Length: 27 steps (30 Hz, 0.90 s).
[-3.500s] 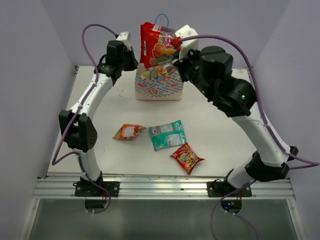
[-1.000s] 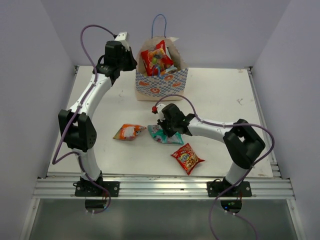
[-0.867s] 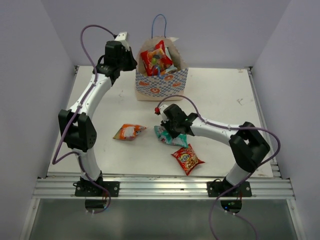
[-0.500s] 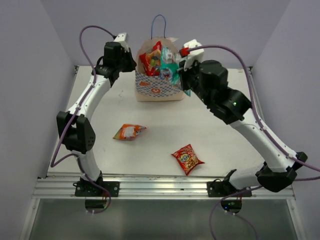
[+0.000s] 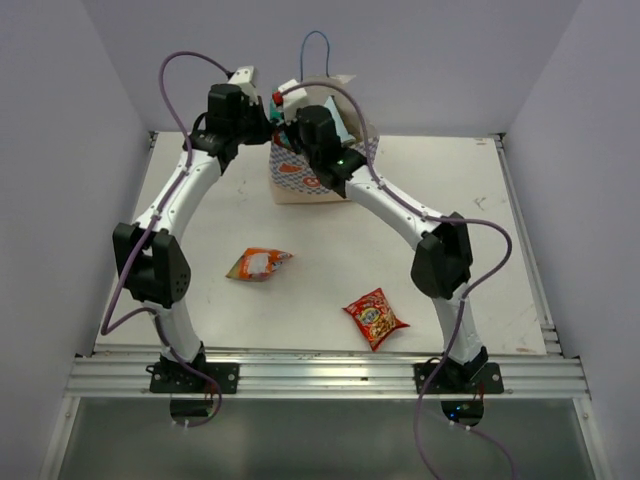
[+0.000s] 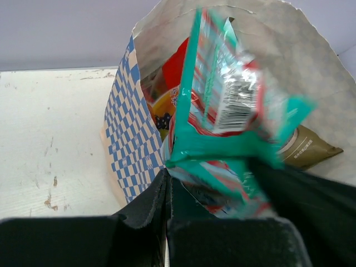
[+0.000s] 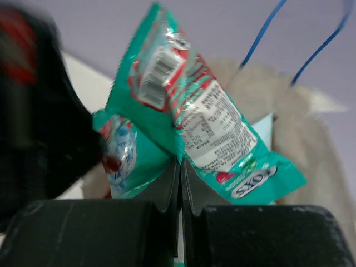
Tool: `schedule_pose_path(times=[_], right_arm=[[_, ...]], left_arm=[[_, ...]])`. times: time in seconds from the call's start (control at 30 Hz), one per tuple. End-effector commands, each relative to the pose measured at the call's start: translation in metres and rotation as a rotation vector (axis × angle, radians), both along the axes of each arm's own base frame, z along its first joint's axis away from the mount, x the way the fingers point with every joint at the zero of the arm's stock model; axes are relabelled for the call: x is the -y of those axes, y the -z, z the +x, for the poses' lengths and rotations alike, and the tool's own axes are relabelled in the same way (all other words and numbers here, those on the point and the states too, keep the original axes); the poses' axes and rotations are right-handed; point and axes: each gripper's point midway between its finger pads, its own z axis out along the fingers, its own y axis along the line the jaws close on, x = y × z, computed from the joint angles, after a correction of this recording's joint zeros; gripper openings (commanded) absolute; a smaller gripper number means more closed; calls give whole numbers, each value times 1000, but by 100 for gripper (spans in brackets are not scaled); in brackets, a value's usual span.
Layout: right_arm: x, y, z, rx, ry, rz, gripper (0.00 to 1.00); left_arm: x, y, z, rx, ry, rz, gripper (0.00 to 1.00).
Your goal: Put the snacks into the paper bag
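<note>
The paper bag (image 5: 293, 176) stands at the back of the table with a red packet (image 6: 173, 71) and a brown packet (image 6: 305, 148) inside. My left gripper (image 5: 262, 128) is shut on the bag's left top edge (image 6: 146, 139). My right gripper (image 5: 300, 116) is shut on a teal-green packet (image 7: 207, 125) and holds it over the bag's mouth, close to the left gripper. The packet also shows in the left wrist view (image 6: 222, 105). An orange packet (image 5: 258, 264) and a red packet (image 5: 374, 317) lie on the table in front.
The bag's blue cord handle (image 5: 318, 45) sticks up behind the grippers. The two grippers are almost touching above the bag. Purple cables loop over both arms. Grey walls close in the table on three sides.
My right gripper took the teal-green packet from the table, lifted it and swung left over the bag's mouth. The left gripper has kept its hold on the bag's edge.
</note>
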Motion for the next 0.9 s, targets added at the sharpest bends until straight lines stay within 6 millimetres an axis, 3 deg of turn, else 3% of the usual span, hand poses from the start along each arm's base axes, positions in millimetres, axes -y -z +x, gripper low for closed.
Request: schedule_pose_path(times=[0.0,0.07,0.1,0.13,0.17,0.2,0.3,0.33,0.4,0.43,0.53,0.57,0.63,0.67,0.73,0.77,0.87], right_arm=[[21,-38,2,84,76,55,0],[25,-29,1,70,85,34,0],[28,-25,2,65,91,23,7],[28,-24,3,65,94,23,21],[29,-29,3,71,94,28,46],[31,-37,2,82,97,36,98],[34,-65,-12,102,77,45,99],[41,-87,-24,130,75,59,99],[44,-101,-45,131,41,31,99],[53,-126,-66,155,16,54,99],[29,-108,-109,33,-202,51,99],[12,-100,-139,-25,-330,39,99],[-8,-67,-167,-116,-431,-5,99],[-27,-35,-191,-198,-507,-65,99],[-41,-5,-212,-272,-561,-105,99],[-53,20,-226,-322,-602,-134,98],[-76,50,-251,-400,-684,-157,98]], left_arm=[[-5,-48,-4,126,17,-7,0],[-6,-49,-3,131,12,2,0],[-7,-48,-3,128,13,4,0],[-7,-48,-3,128,13,4,0],[-6,-49,-3,130,18,-1,0],[-6,-47,-2,127,21,-1,0],[-6,-46,-2,123,22,-3,0],[-5,-45,-2,121,24,-3,0],[-6,-43,-2,119,22,-2,0],[-7,-43,-2,117,19,-1,0],[-9,-39,-2,109,15,-2,0],[-9,-39,-1,108,14,-4,0],[-11,-36,-1,101,12,-4,0],[-10,-35,-1,99,13,-5,0],[-11,-34,-1,97,13,-7,0],[-10,-33,-1,94,12,-10,0],[-10,-31,0,90,14,-9,0]])
